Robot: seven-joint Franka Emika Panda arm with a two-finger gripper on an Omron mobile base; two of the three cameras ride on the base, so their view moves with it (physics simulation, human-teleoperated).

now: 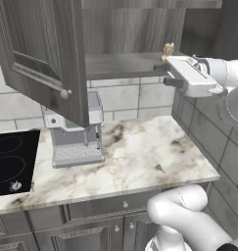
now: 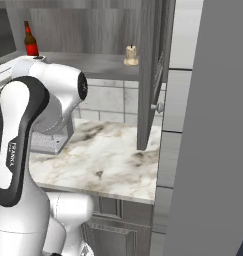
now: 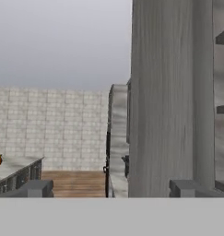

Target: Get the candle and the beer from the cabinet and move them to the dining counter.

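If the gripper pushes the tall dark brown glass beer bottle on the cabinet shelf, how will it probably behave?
The dark brown glass beer bottle is tall and narrow, so a push near its neck would probably tip it. Its smooth glass may slip in the grip. Being round, it would likely roll once down.

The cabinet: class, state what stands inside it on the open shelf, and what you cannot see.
Inside the cabinet, the beer stands at the shelf's left and the candle towards its right. The robot's arm covers part of the shelf beside the beer.

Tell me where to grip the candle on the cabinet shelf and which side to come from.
Grip the candle around its lumpy sides, low on the body. It stands upright set back from the shelf's front edge in the cabinet, so coming level from the open front looks best. The open tool is at shelf height beside it.
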